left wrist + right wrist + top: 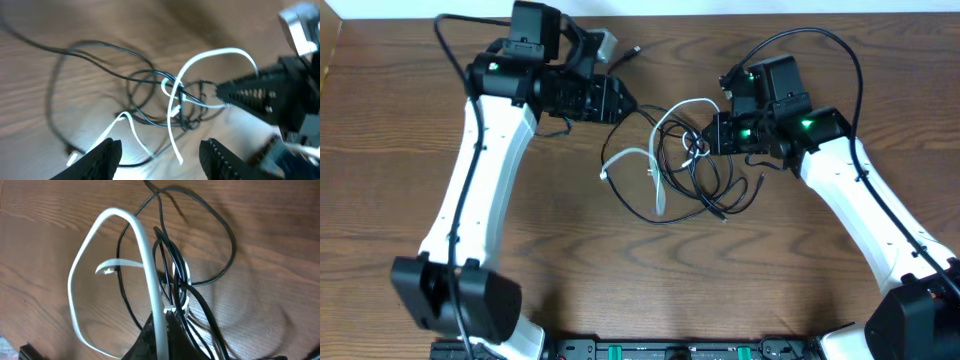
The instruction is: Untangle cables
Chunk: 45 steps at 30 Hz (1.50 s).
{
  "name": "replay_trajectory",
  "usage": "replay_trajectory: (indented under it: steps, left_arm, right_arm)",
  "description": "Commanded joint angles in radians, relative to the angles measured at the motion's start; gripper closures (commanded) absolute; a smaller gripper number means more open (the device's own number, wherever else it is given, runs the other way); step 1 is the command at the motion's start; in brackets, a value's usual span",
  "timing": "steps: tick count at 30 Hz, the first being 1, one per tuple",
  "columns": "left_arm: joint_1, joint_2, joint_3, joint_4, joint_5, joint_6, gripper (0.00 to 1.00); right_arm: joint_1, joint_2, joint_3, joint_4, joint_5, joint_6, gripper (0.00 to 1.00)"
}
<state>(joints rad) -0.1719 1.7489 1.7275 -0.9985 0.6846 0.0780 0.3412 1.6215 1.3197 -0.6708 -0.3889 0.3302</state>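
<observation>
Brown wood table (570, 290) from overhead, and the cables (665, 175) lie knotted mid-table between the arms, with the left hand (628, 104) just up-left of the heap and the right hand (705, 135) at its right edge. Left wrist view: that hand's fingers (107, 155) stand apart, nothing between them, the tangle lying beyond. Right wrist view: the hand is pinched tight on the white cable (150, 260), black loops (215, 235) crowding beside it.
</observation>
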Motion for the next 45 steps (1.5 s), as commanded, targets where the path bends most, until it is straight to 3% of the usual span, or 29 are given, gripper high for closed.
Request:
replay_trajectory:
  steps: [1, 8, 17, 24, 29, 35, 45]
  left_arm:
    - [-0.01, 0.065, -0.043, -0.008, 0.249, 0.175, 0.47]
    - [-0.103, 0.084, -0.084, -0.011, 0.328, 0.322, 0.53]
    - [-0.136, 0.072, -0.083, -0.01, 0.276, 0.325, 0.6]
    - [-0.184, 0.073, -0.095, 0.031, 0.103, 0.117, 0.62]
    - [-0.254, 0.084, -0.201, 0.244, 0.055, -0.116, 0.65]
    - [-0.257, 0.098, -0.328, 0.454, 0.035, -0.302, 0.66]
    - [-0.288, 0.233, -0.351, 0.605, 0.036, -0.377, 0.59]
  right_arm:
    - [-0.006, 0.01, 0.003, -0.005, -0.014, 0.013, 0.99]
    - [-0.008, 0.043, 0.003, -0.005, -0.014, 0.014, 0.99]
    - [-0.008, 0.06, 0.003, 0.002, -0.009, 0.013, 0.99]
    - [-0.037, 0.06, 0.008, 0.053, -0.043, 0.013, 0.99]
    - [-0.085, 0.06, 0.008, 0.04, -0.083, 0.013, 0.99]
    - [-0.095, 0.06, 0.008, 0.039, -0.093, 0.013, 0.99]
    - [-0.095, 0.06, 0.008, 0.038, -0.119, 0.013, 0.99]
